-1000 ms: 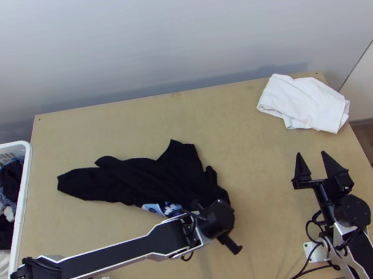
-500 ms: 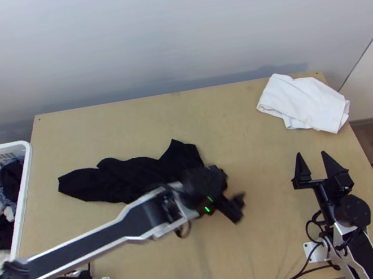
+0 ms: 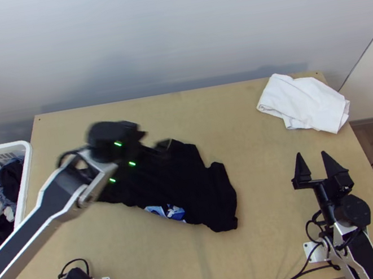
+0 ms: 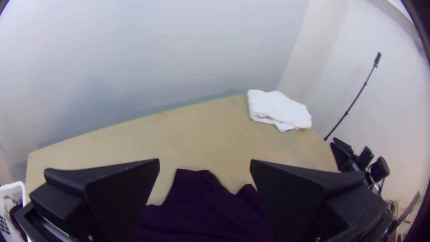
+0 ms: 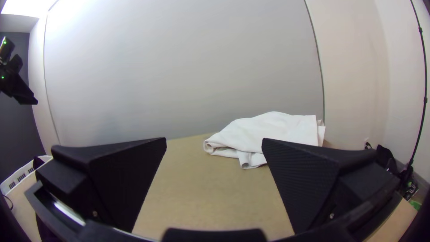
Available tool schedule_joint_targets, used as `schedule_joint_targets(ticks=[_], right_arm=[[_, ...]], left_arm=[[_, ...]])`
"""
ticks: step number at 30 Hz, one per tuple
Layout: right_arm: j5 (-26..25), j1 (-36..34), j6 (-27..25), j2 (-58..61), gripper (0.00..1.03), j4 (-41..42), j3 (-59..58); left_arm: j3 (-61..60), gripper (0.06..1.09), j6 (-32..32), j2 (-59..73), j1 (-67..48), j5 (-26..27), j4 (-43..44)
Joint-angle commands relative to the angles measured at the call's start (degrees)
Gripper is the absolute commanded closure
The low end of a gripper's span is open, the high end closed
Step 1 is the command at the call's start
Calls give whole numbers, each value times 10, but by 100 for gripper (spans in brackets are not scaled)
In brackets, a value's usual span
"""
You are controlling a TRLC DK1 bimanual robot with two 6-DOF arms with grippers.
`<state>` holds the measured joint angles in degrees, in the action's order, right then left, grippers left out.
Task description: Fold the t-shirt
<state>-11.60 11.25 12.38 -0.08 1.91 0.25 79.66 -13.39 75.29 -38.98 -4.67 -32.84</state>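
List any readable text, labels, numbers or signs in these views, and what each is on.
Nothing legible, so no quotes.
Black t-shirt: blue-and-white print, too small and blurred to read.
White cloth: no lettering I can make out.
Left arm: green lights, not text.

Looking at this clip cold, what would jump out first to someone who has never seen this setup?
Most likely the black t-shirt, rumpled near the table's middle, with a blue-and-white print at its near edge. Above its far left part hangs the left gripper, jaws open. Next, the bright white cloth, loosely folded at the table's far right corner, stands out against the pale wood.
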Motion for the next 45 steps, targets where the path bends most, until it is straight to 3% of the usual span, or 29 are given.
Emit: schedule_joint_targets(ticks=[1,13,19,24,26,29,33,34,36,40,42,45], right_arm=[[0,0,0,0,4,0,0],[0,8,0,0,4,0,0],[18,117,12,-1,4,-3,0],[18,125,56,-1,4,-3,0],[53,141,72,-1,4,-13,1],[68,169,63,-1,4,-19,2],[106,124,63,0,4,-28,14],[105,134,58,-1,4,-75,38],[105,146,19,13,4,-95,46],[106,146,-36,116,4,-112,81],[107,146,-42,227,4,-114,138],[134,149,-43,410,4,-183,257]], left_arm=[[-23,11,24,-30,162,3,-55],[-61,11,86,-68,381,24,-180],[-78,11,84,-91,409,23,-204],[-102,11,70,-112,418,18,-209],[-116,11,71,-124,428,17,-209],[-128,11,73,-128,448,18,-208],[-144,11,97,-129,479,19,-202],[-147,11,103,-129,484,19,-201],[-151,11,109,-130,491,21,-195],[-173,11,114,-130,491,23,-165],[-186,11,110,-129,486,23,-150],[-205,11,101,-129,475,26,-129]])
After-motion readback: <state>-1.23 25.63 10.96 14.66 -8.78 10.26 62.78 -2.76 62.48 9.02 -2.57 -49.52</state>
